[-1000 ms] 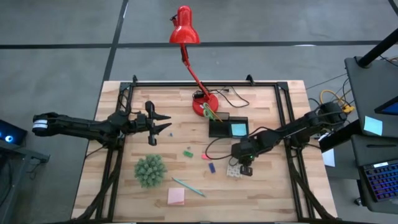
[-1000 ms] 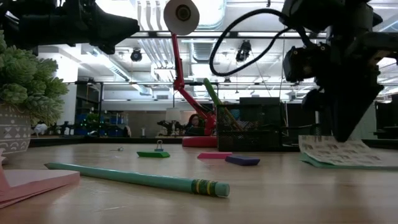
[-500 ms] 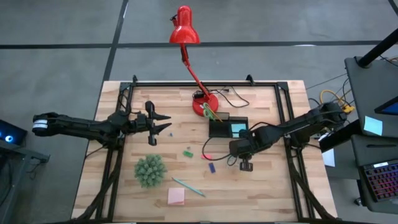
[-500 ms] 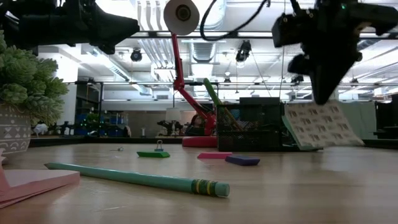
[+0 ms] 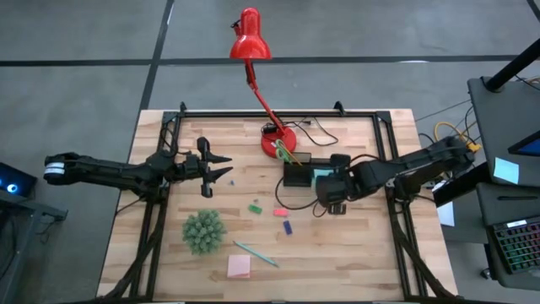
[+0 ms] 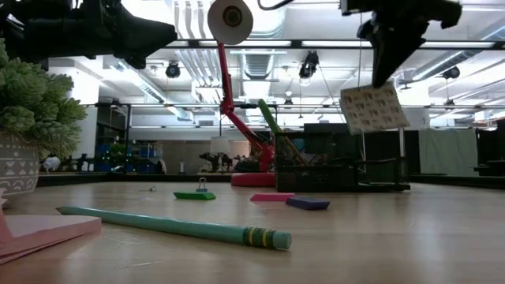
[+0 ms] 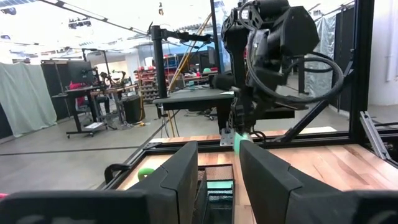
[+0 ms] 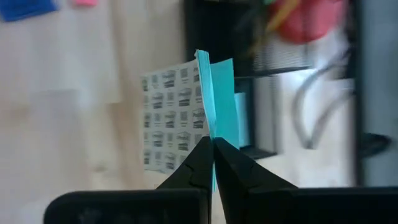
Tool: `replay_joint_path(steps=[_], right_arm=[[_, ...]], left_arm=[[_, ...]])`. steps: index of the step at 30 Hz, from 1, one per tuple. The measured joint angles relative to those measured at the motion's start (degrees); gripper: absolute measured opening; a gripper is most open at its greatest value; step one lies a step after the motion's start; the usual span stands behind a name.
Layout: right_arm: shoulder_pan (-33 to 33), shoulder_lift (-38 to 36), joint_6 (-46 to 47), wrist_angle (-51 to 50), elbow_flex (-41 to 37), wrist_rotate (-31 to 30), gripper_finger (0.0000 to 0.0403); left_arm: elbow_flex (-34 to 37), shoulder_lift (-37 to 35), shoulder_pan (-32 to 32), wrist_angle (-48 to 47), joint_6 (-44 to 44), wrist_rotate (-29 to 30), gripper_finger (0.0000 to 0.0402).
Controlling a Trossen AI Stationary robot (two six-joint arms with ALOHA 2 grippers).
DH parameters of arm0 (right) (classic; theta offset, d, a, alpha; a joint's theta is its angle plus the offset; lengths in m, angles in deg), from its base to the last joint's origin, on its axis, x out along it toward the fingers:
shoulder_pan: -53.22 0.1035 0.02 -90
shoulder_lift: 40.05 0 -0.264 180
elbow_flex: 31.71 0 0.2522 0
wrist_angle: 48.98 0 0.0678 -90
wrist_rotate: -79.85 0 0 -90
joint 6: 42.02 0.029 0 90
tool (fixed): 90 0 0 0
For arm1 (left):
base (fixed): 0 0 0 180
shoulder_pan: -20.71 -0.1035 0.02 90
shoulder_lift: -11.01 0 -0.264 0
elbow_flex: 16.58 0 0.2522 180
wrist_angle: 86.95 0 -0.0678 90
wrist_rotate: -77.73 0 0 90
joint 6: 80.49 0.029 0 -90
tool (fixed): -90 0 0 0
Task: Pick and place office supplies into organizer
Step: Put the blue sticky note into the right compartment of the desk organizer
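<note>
Sticky-note pad hangs pinched by 1 edge in our right tool, clear of the desk, just short of the organizer. We judge it light and floppy; an edge grip suits. Our left tool waits apart, well away.

Past the left end effector, the right arm hangs above the organizer.
</note>
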Motion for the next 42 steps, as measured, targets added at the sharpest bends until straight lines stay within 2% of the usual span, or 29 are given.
replay_joint_path(steps=[10, 18, 22, 29, 34, 42], right_arm=[[0.0, -2.14, -3.01, 1.05, -7.36, -17.36, 0.0008], [0.94, -2.17, -5.37, 10.1, -15.94, -23.74, 0.0008], [2.26, -2.17, -6.63, 14.01, -19.31, -28.88, 0.0008], [3.41, -2.23, -9.69, 20.31, -24.03, -33.4, 0.0008], [3.52, -2.21, -17.59, 29.44, -27.54, -36.79, 0.0008], [3.59, -2.21, -22.07, 32.34, -30.67, -38.16, 0.0008]], left_arm=[[0.04, 0.0, -0.01, 0.0, 0.02, -0.01, 0.0107], [0.04, 0.0, 0.01, -0.02, 1.22, 0.0, 0.0107], [0.05, 0.0, 0.01, -0.02, 1.27, 0.0, 0.0107], [0.05, 0.0, 0.0, -0.02, 1.36, 0.0, 0.0107], [0.05, 0.0, 0.01, -0.02, 1.36, -0.01, 0.0107], [0.07, 0.0, 0.01, -0.03, 1.36, 0.01, 0.0107]])
